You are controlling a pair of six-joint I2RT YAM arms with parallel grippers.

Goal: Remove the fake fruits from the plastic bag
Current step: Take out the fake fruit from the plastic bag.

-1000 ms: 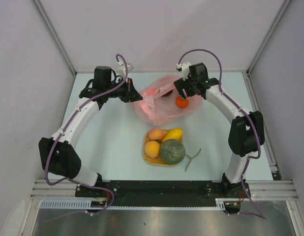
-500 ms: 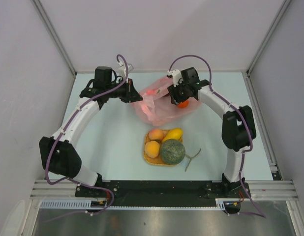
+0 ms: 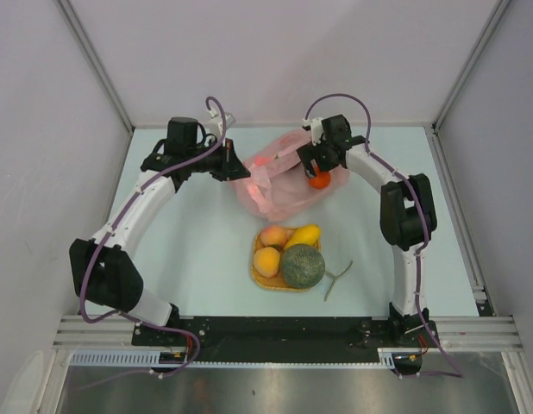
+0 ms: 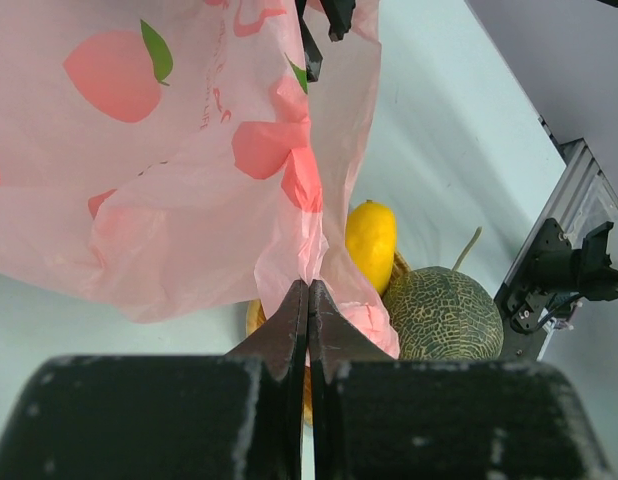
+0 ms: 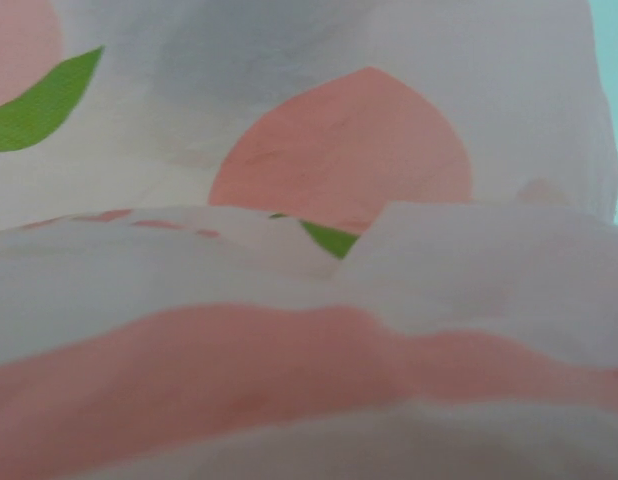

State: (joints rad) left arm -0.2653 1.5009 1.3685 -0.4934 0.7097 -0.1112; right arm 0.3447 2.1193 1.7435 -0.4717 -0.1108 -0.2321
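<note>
Looking out from the table's (image 3: 189,250) near edge, you see the melon (image 3: 302,266), mango (image 3: 304,235) and two peach fruits (image 3: 267,260) on the woven mat (image 3: 260,283), then the plastic bag (image 3: 279,197) toward the far edge, your left gripper (image 4: 307,300) clenched on its rim, your right gripper (image 3: 316,170) at an orange fruit (image 3: 318,181), its jaws still open.

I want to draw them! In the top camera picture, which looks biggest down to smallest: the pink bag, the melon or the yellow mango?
1. plastic bag
2. melon
3. mango
No two look alike in size.
</note>
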